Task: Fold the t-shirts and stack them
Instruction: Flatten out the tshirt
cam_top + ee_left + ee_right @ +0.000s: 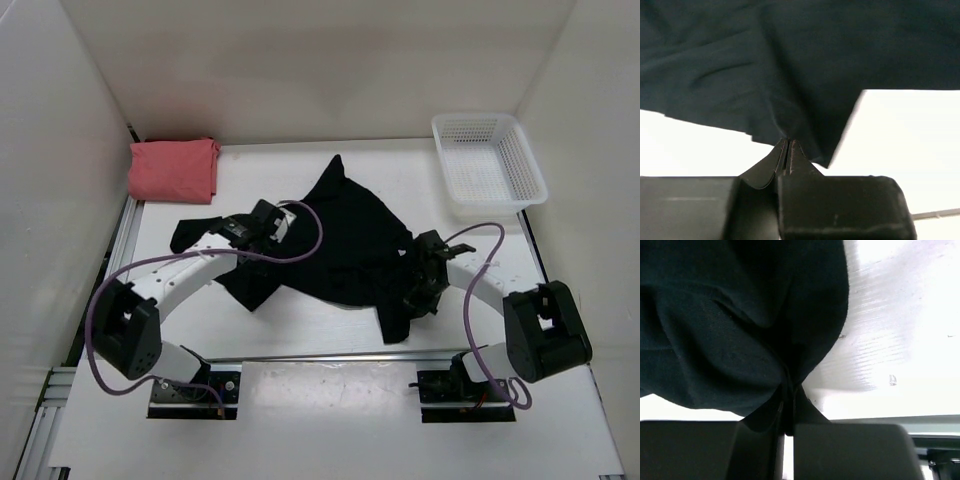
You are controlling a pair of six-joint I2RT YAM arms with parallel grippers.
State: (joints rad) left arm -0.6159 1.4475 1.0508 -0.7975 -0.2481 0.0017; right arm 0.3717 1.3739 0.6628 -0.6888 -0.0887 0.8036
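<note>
Mid-frame, the crumpled black cloth t-shirt (345, 240) is pinched by both tightly closed claws: left gripper (788, 146) on its left side, right gripper (789, 387) on its right.

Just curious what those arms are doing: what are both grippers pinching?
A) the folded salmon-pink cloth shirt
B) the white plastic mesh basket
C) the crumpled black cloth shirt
C: the left gripper and right gripper each clamp the crumpled black cloth shirt.
</note>
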